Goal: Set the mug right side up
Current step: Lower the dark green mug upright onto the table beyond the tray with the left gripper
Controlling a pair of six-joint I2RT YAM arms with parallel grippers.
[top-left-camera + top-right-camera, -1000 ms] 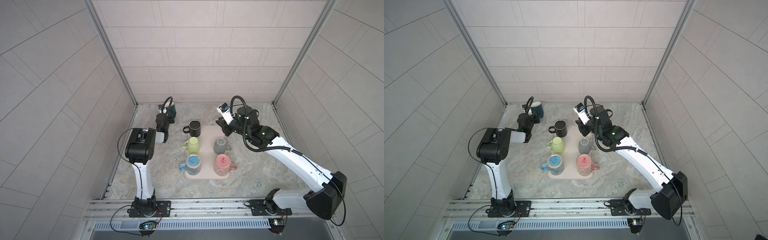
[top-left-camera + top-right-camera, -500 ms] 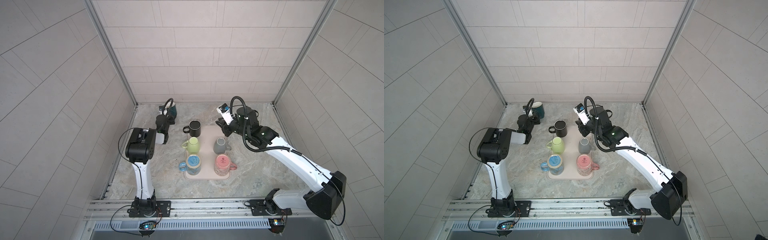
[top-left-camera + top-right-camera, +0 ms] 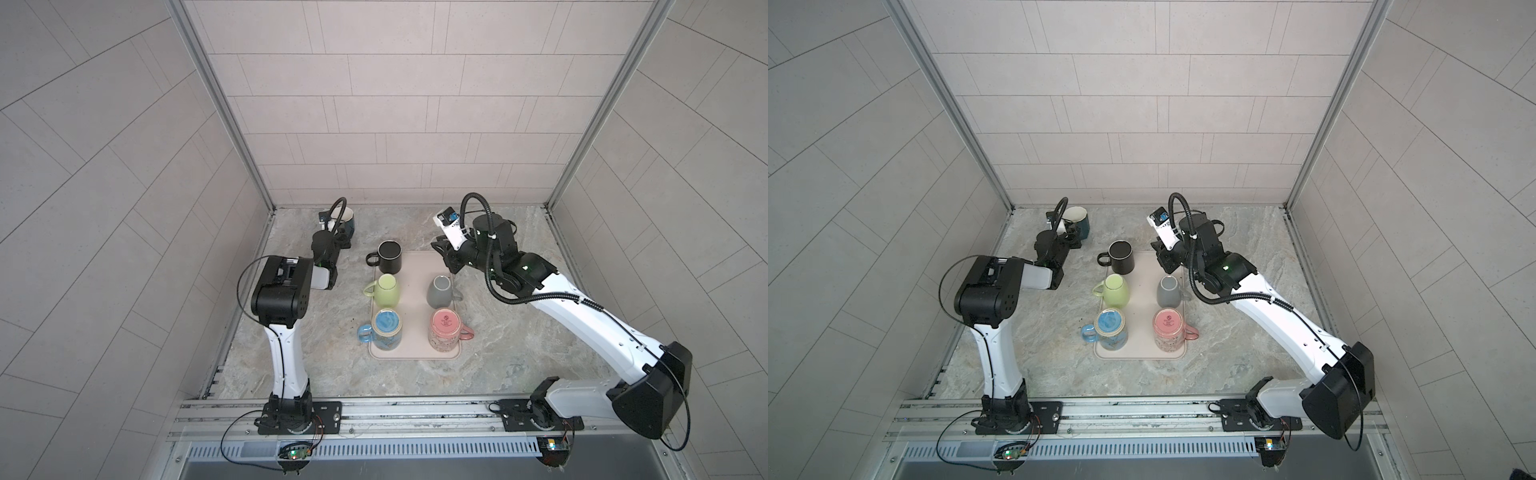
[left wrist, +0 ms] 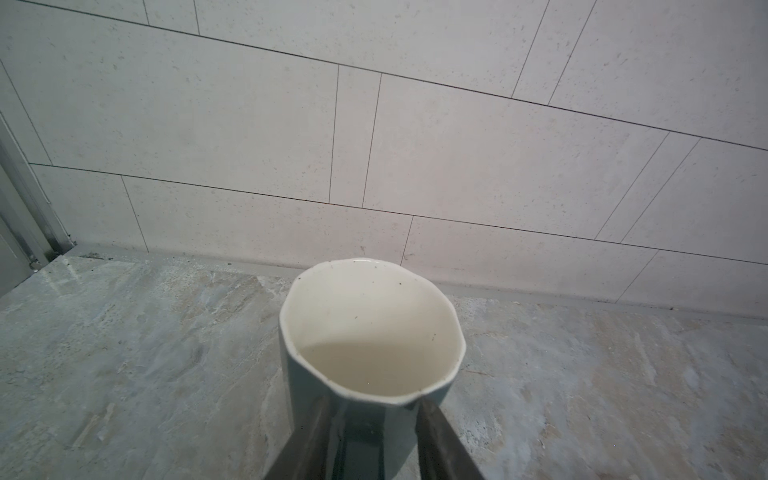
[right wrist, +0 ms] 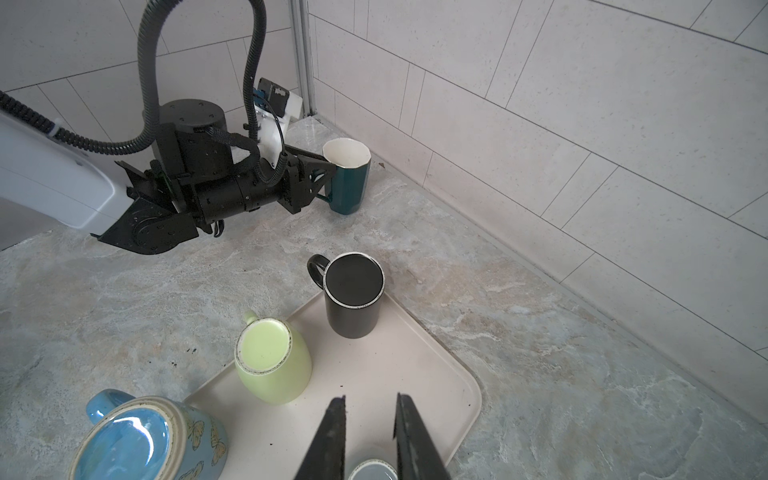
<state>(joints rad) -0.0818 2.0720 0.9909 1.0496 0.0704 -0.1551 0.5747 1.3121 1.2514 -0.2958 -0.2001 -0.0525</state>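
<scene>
Teal mug [image 3: 350,225] upright near back wall [image 3: 395,166], left tool [image 3: 339,240] beside it, right tool [image 3: 444,258] over beige tray [image 3: 415,291]

pale tiled walls [image 3: 395,104] close three sides. the tabletop [image 3: 498,365] is mottled grey stone, metal rail [image 3: 395,415] in front.
</scene>
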